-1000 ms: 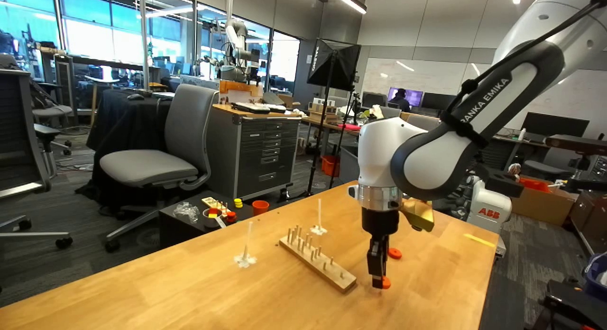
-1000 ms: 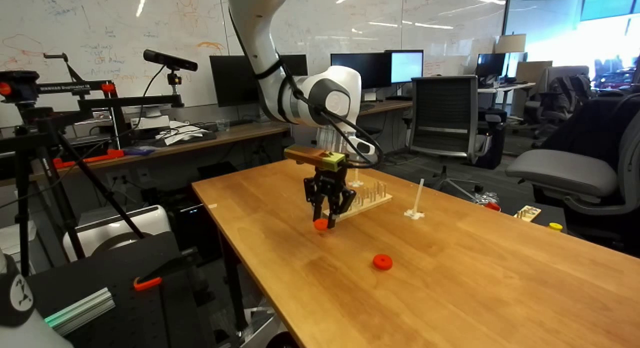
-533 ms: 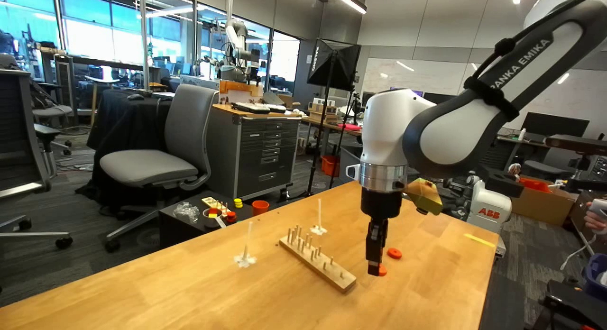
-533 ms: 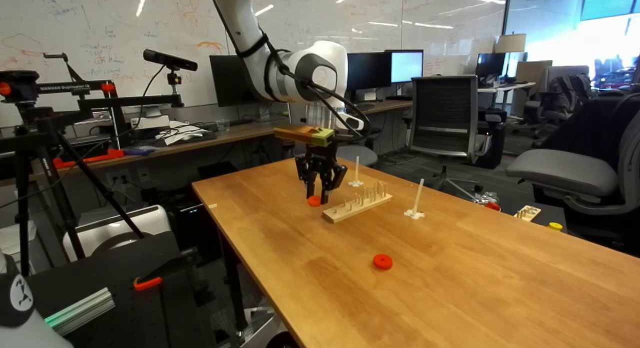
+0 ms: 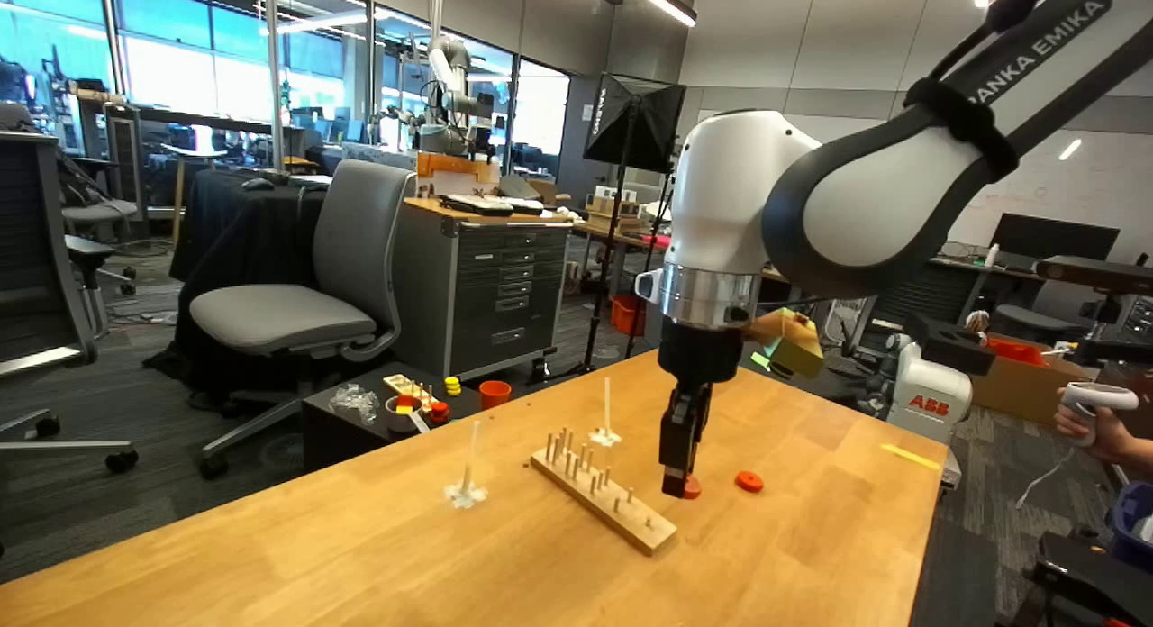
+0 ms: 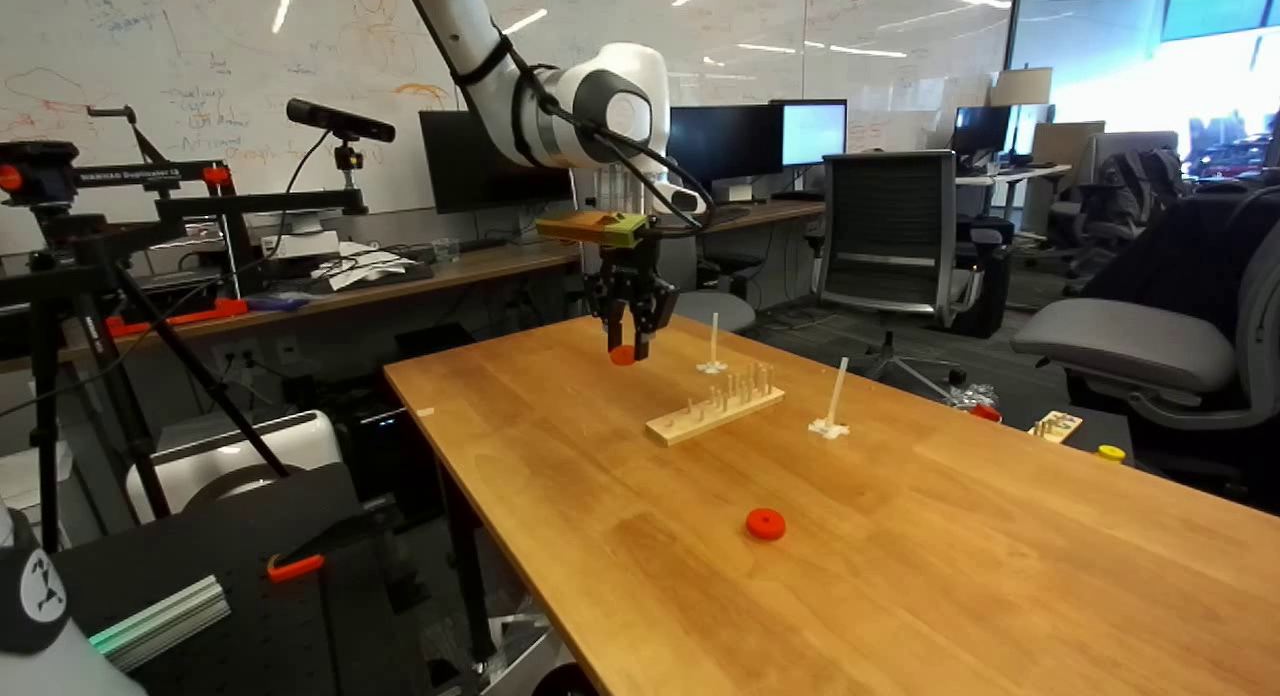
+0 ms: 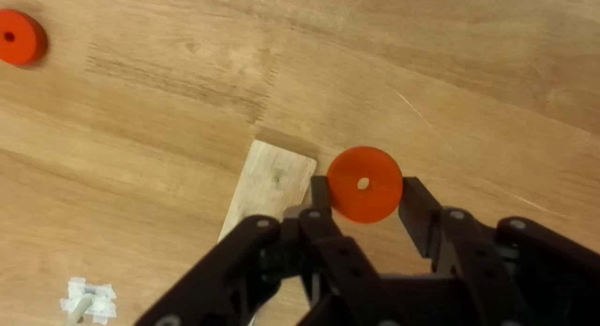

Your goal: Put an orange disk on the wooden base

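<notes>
An orange disk (image 7: 363,206) with a centre hole is pinched at its rim between the fingertips of my gripper (image 7: 365,185). In both exterior views this disk (image 6: 622,355) hangs above the table under the arm. The wooden base (image 5: 656,534), a narrow light strip with a row of thin pegs, lies on the table beside the gripper. From the wrist, the near end of the base (image 7: 276,164) shows just left of the held disk; the left finger and linkage hide part of it. A second orange disk (image 6: 766,523) lies flat on the table, apart from the base.
Two thin whitish posts (image 5: 471,460) stand taped to the table (image 5: 315,555) near the base. A low black stand (image 5: 342,447) beyond the table edge carries an orange cup (image 5: 494,394) and other small items. At the far right a hand (image 5: 1101,433) holds a white controller.
My gripper has risen with the disk between its fingers, and in an exterior view it has shifted left, closer to the base. The base and the other disk have stayed put.
</notes>
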Robot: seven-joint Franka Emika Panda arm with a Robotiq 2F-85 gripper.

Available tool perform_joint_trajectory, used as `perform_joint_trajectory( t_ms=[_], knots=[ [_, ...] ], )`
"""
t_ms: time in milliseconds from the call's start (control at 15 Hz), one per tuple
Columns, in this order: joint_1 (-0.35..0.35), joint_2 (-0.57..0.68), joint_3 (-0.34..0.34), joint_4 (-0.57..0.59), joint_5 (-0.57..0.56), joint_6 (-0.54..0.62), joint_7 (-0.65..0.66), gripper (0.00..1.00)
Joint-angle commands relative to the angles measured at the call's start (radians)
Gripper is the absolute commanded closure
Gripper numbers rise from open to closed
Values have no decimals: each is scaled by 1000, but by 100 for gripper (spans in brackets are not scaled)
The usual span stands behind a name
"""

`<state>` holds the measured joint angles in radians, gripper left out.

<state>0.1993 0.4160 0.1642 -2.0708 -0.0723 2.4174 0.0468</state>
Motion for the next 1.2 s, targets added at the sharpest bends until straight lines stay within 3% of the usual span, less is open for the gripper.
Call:
perform_joint_trajectory(
  t_ms=[0,333,1133],
  knots=[
    [23,1,-7,78,12,-62,45,82],
    [21,9,-7,151,17,-126,57,82],
    [-27,-69,-26,80,29,-176,25,82]
  ],
)
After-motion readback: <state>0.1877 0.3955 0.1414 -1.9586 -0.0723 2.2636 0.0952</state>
